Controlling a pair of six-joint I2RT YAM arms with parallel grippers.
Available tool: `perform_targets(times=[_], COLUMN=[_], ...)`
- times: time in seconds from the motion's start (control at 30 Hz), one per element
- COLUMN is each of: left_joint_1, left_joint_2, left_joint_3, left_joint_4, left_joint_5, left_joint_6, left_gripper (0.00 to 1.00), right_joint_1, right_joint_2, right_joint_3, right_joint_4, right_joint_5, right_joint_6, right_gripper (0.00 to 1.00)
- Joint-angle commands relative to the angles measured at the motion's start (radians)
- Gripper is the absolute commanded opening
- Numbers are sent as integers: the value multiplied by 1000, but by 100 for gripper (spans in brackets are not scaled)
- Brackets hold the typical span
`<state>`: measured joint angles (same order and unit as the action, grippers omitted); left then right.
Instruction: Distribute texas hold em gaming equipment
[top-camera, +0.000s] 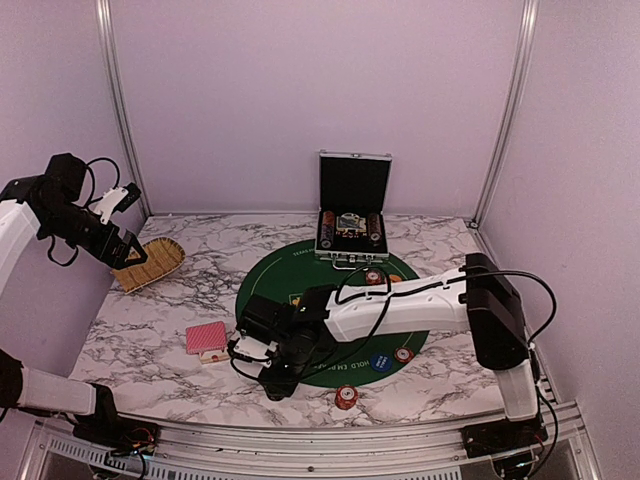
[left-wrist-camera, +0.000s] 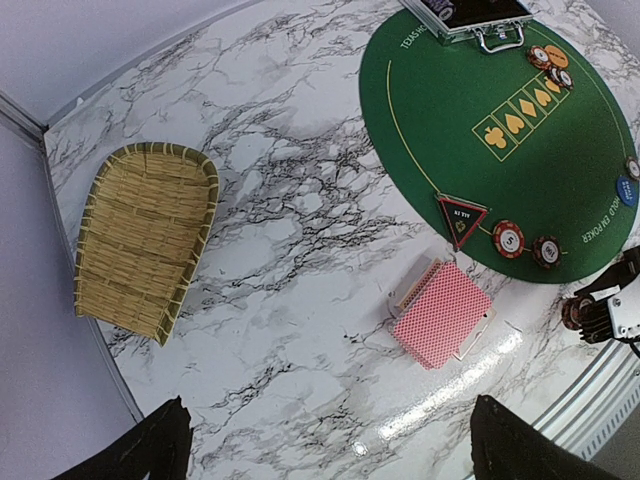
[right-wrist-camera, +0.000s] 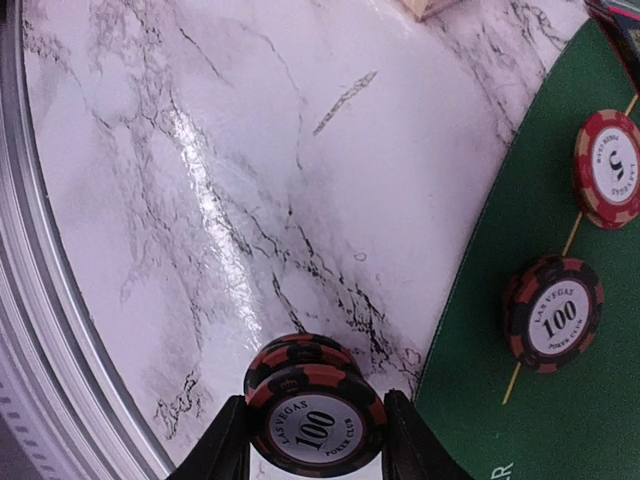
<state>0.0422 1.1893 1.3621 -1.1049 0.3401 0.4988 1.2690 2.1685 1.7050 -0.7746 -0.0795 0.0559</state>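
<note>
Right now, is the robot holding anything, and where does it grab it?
The right gripper pinches dark red-striped round poker chips by their rims. Left gripper holds nothing.

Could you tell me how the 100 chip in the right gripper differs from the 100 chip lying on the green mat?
The gripped 100 chip is pinched in the right gripper, over bare marble; the mat 100 chip lies free on the green mat. The gripped 100 chip has a second chip behind it; the mat 100 chip appears alone. Both are dark with red edge blocks and a white 100 centre.
</note>
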Motion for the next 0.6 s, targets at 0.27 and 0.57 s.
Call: perform_targets(times=[0.27,0.57], left_joint_1=[-1,-1], left_joint_2=[-13,-4], left_joint_3=[20,24], left_joint_4=[-35,-35], left_joint_5=[14,20], left_joint_6=[9,7], left_gripper=[99,99], right_joint_1=[-101,-279], right_joint_2=[-240,-405], right_joint_3=[-166,-461], right_joint_4=[3,81], right_joint_5=[23,40], right_joint_6=[82,124], right_gripper=[18,17])
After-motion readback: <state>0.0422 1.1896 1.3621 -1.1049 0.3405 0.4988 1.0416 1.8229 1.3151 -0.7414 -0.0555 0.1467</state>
